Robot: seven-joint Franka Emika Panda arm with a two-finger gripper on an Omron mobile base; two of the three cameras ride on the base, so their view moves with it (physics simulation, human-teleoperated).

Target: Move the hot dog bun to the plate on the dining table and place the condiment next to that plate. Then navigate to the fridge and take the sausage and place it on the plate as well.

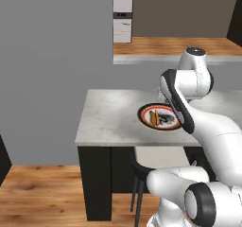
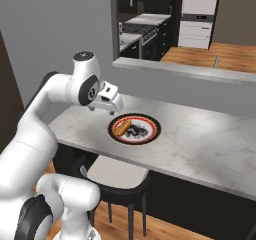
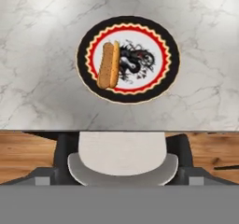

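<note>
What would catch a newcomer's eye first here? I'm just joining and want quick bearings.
Most striking is the plate with its red and black rim, sitting on the pale marble dining table near its front edge. The tan hot dog bun lies on the plate's left half in the hand view, beside the dark markings. Below the table's edge stands a dark chair with a pale seat.

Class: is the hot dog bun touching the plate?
Touching. The hand view shows the hot dog bun lying flat on the plate, inside its rim.

Grey wall (image 1: 52,56), wooden floor (image 1: 42,193), perhaps a stool (image 3: 122,160).
</note>
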